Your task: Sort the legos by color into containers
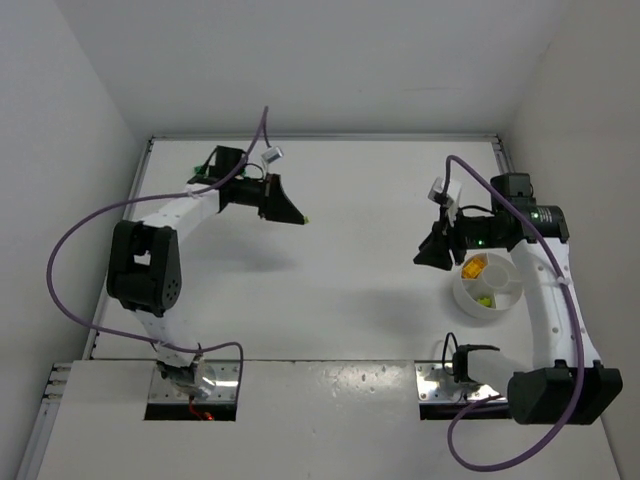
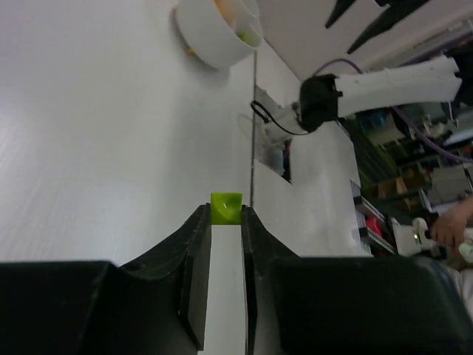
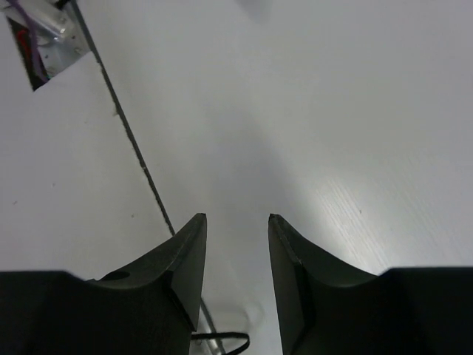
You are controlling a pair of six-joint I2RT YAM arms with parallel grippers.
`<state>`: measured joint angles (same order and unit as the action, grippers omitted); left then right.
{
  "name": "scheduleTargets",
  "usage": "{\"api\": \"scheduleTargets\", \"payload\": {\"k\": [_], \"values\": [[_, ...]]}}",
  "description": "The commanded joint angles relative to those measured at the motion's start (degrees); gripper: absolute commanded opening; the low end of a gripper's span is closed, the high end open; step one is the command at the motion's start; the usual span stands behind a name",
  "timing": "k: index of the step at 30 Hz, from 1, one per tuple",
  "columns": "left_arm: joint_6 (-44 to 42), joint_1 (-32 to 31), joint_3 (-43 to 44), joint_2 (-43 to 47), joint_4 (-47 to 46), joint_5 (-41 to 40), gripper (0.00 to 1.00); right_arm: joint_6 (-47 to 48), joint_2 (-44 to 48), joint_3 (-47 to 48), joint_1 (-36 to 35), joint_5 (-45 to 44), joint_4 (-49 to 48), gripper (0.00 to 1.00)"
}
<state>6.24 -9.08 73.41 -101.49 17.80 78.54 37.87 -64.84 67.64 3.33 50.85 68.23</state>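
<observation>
As left hand (image 2: 225,219) clamps green lego (image 2: 225,206) at its tip | right hand (image 3: 236,223) released, empty

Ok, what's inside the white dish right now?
An orange-yellow lego sits in one compartment of the white dish, a yellow-green lego in another. The right arm overhangs the far-right rim, so anything there is hidden.
</observation>
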Motion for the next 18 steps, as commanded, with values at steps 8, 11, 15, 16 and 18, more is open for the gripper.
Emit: {"api": "scheduleTargets", "payload": {"k": [8, 11, 15, 16, 18], "values": [[0.44, -16.05, 0.5, 1.74, 0.83, 8.29, 0.05, 11.0, 2.42, -2.41, -7.98, 11.82, -7.66, 0.45], [1.05, -18.6, 1.04, 1.13, 0.83, 8.29, 0.05, 11.0, 3.75, -4.17, -9.74, 10.59, -12.67, 0.47], [3.51, -20.97, 3.84, -0.72, 0.83, 8.29, 0.05, 11.0, 3.76, -4.88, -13.17, 7.34, -15.66, 0.47], [4.47, -21.76, 5.15, -1.51, 0.83, 8.29, 0.05, 11.0, 3.75, -4.88, -13.18, 6.81, -16.97, 0.48], [5.62, -22.3, 6.83, -2.65, 0.83, 8.82, 0.05, 11.0, 4.28, -6.46, -15.19, 5.14, -19.17, 0.48]]}}
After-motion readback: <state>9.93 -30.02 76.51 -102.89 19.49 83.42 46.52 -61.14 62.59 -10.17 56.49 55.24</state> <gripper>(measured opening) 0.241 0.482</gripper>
